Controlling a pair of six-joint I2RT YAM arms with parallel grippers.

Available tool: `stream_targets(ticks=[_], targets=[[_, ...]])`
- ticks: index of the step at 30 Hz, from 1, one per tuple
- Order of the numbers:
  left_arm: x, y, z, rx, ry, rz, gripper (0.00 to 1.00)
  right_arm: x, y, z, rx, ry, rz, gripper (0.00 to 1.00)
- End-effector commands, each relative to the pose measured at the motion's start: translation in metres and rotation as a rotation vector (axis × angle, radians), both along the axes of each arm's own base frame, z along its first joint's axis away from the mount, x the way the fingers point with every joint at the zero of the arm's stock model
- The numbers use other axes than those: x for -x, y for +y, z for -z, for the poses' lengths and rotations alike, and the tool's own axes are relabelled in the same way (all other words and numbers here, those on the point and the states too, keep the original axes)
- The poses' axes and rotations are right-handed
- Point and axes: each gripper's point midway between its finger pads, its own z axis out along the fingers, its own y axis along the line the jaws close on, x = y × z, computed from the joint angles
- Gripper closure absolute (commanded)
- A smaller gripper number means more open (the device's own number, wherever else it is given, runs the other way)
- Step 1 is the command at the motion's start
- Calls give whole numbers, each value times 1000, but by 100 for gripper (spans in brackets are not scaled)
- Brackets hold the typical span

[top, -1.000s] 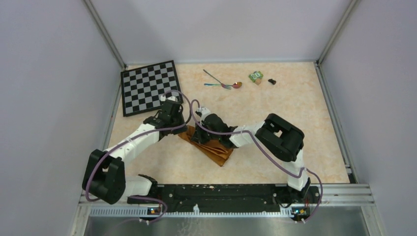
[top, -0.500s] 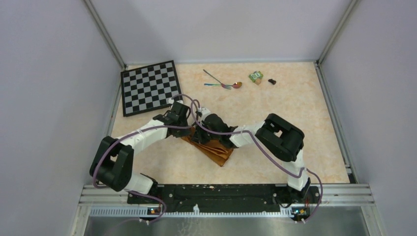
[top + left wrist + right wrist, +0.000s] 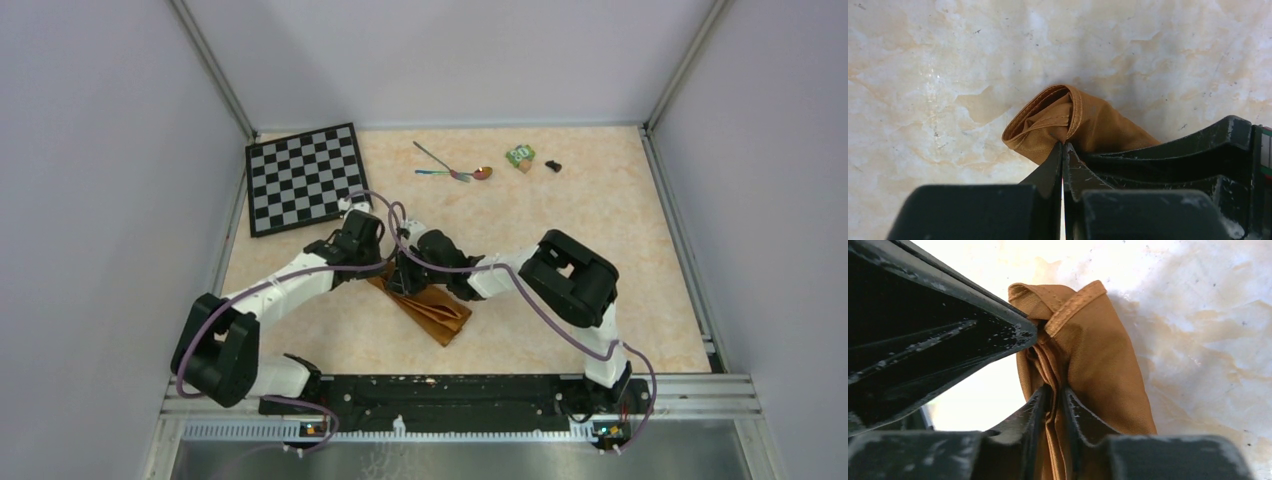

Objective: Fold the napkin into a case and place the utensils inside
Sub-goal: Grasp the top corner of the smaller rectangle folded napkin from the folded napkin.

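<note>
The napkin (image 3: pixel 438 308) lies as a narrow folded orange-brown strip in the middle of the table, running diagonally toward the near right. Both grippers meet at its far left end. My left gripper (image 3: pixel 1063 146) is shut, its tips pinching the hemmed corner of the napkin (image 3: pixel 1083 117). My right gripper (image 3: pixel 1054 390) is shut on bunched folds of the napkin (image 3: pixel 1098 365), which fill the thin gap between its fingers. From above, the left gripper (image 3: pixel 383 262) and right gripper (image 3: pixel 405 272) nearly touch. The utensils (image 3: pixel 455 171) lie crossed at the far side, untouched.
A black-and-white chessboard (image 3: pixel 305 178) lies at the far left. A small green block (image 3: pixel 519 155) and a small black object (image 3: pixel 553 165) sit near the utensils. Grey walls with metal rails enclose the table on three sides.
My left gripper, already at the napkin's far end, has shut on its corner. The napkin's near end has shifted slightly toward the arms.
</note>
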Motion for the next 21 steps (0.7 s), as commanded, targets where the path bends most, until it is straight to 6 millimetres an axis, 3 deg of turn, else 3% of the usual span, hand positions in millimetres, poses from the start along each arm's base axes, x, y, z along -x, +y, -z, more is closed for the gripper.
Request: stream_targets(ticks=[1,4,13,21], targets=[[-11,-9,-12,43,-55,0,100,6,-4,-21,-105,110,-40,76],[-7,-8,-7,42,-48,5,100,-1,-14,-39,-161,156,-31,65],[-2,-10,-5,64,-47,23,100,-20,-17,-48,-185,193,-14,62],[-2,-15,-9,88,-54,36,100,-25,-5,-30,-205,260,2,86]])
